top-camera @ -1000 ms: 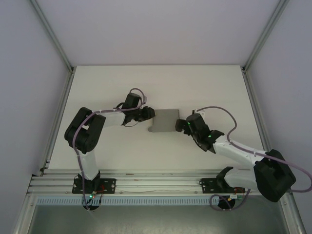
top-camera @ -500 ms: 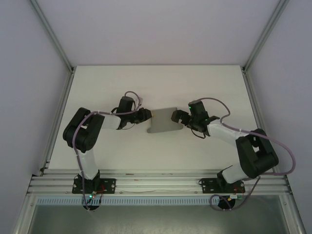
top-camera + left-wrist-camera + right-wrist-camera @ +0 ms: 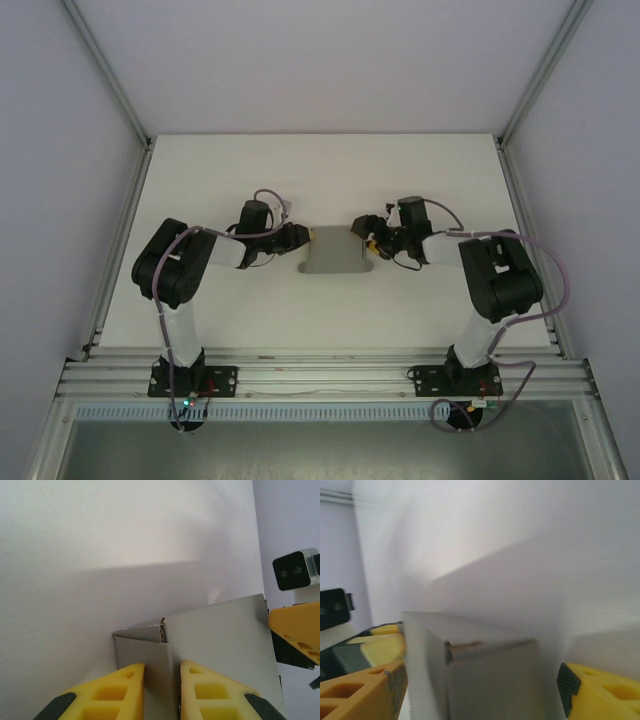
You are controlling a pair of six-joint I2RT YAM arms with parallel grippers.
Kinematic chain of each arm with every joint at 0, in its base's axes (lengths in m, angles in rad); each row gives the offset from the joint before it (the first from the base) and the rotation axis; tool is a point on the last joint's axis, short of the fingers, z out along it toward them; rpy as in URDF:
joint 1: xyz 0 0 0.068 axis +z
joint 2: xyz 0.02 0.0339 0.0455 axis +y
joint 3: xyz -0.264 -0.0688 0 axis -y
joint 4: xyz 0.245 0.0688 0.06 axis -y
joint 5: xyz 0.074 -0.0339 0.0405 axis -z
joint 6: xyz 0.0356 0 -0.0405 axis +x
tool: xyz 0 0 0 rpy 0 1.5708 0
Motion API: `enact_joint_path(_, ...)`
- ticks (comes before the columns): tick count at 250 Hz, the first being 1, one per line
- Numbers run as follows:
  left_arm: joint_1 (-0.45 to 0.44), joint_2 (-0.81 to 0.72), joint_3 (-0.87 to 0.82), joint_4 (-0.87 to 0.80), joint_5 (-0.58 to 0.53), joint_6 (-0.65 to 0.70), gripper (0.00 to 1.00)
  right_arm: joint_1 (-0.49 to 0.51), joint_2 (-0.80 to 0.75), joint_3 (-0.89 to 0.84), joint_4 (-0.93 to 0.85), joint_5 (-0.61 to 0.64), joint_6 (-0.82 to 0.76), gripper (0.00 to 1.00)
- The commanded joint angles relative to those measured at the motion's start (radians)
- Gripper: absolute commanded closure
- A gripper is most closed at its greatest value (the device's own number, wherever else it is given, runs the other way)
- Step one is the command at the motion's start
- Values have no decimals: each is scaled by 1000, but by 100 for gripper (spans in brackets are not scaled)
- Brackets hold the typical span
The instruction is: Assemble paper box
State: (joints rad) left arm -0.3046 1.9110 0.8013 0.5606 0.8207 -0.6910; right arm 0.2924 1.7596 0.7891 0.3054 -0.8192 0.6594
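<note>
At the middle of the white table (image 3: 420, 170) lies the paper box (image 3: 337, 252), plain grey cardboard, low and flat in the top view. The left gripper (image 3: 303, 236) is at the box's left end. In the left wrist view its yellow fingers (image 3: 210, 690) are drawn close together with a folded flap of the box (image 3: 220, 645) pinched between them, the corrugated edge of the flap standing up just beyond the tips. The right gripper (image 3: 362, 232) is at the box's right end. In the right wrist view its jaws are spread wide, one yellow finger (image 3: 360, 692) on each side of the box's corner (image 3: 490, 680), and a gap shows on the far side.

The table is matt white and bare around the box. Pale grey wall panels stand beyond the box and to either side of it, held by aluminium frame posts (image 3: 105, 75). A slotted metal rail (image 3: 320, 378) runs along the edge nearest the arm bases.
</note>
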Motion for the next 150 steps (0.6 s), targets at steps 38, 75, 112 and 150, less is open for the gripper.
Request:
enact_joint_path(38,6,60,-22,-86,-43,13,79,11,-3,5,147,-138,72,35)
enact_joint_path(75,6,37,-15,-79,-40,10,78,11,-50,-2,107,-117,75,47)
enact_joint_path(112,6,-51,-2,-55,-39,13,63,11,-99,5,33,-86,74,53)
enact_joint_path(150,3,-180,55,-181,-110,126,23,11,-146,35,-117,-18,83,53)
